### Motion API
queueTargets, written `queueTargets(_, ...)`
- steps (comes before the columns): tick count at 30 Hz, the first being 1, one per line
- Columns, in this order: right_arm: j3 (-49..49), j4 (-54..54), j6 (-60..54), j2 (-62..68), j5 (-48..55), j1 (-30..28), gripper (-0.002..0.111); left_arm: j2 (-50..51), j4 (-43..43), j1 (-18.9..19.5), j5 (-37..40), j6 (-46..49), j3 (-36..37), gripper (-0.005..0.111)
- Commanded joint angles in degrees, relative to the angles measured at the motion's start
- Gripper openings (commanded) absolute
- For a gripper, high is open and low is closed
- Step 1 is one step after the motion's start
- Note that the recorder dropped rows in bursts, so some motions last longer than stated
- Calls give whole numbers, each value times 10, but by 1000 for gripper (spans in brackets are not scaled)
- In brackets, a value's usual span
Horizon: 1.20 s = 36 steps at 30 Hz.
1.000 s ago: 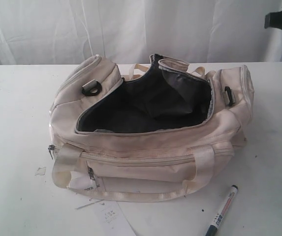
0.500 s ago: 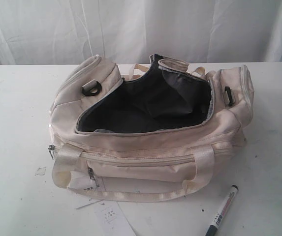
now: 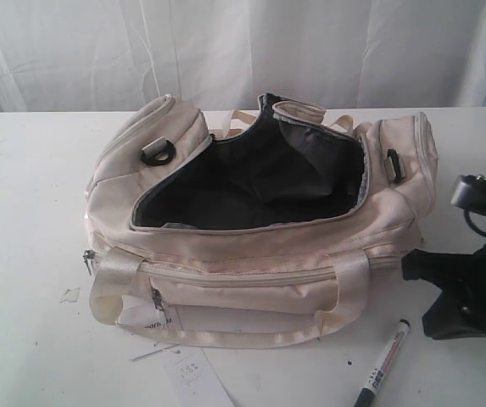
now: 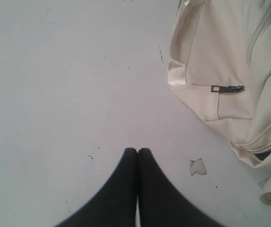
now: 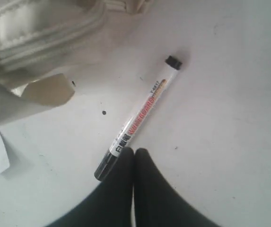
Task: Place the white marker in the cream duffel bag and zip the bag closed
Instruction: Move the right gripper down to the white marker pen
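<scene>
Cream soft fabric duffel bag [image 3: 268,288] gapes unzipped. The slim white marker with black cap [image 5: 140,118] lies on the white table [image 3: 22,212] just beside it, ungrasped. My right gripper [image 5: 134,150] hovers at 1 end of it, pinched closed and empty; my left gripper [image 4: 137,150] is high beside the bag, nearly closed. I judge 0 of 2 steps done.

You see red lettering and dark characters along the white marker [image 5: 140,116], too blurred to read. The paper tag [image 3: 193,373], at 6 o'clock of the cream duffel bag [image 3: 259,280], bears illegible scribbles.
</scene>
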Motion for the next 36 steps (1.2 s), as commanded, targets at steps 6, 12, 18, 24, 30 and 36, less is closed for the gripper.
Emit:
queueTargets(6,-88,-88,32,121,32,94,0,-1,-13,-4,-18,1,3,0)
queueTargets(12,-117,-250,-103,121,111,165,0,-1,-13,-4,-9,1,3,0)
queueTargets(18,-117,-170,-356,121,30,206,0,-1,-16,-4,15,1,3,0)
queueTargets(24,-117,-171,-604,128,11,222,24,-1,-16,-4,14,1,3,0)
queueTargets(30,-117,-170,-680,150,55,222,32,-1,-16,-17,12,1,3,0)
queueTargets(36,-112,-133,-779,153,158,222,33,-1,-16,-46,10,1,3,0)
